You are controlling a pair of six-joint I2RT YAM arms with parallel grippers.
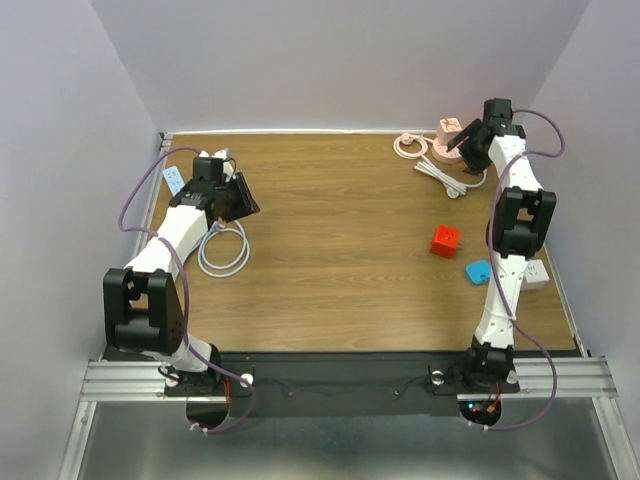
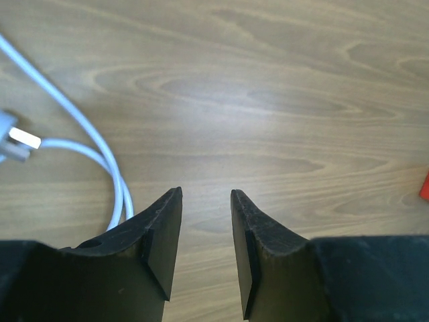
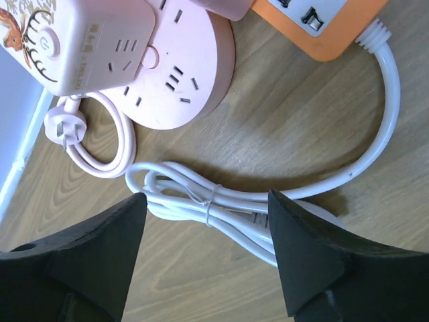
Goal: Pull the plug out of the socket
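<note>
Jaws of the right gripper (image 3: 204, 198) stand wide apart and hold nothing, with a tied white cable (image 3: 228, 208) lying on the wood beneath the gap. Just beyond the fingertips sits a round pink socket (image 3: 177, 80), and a pink plug (image 3: 64, 127) lies loose to their left. The left gripper (image 2: 206, 194) is partly open and empty over the bare table (image 2: 281, 100), with a pale cable (image 2: 100, 151) to its left.
</note>
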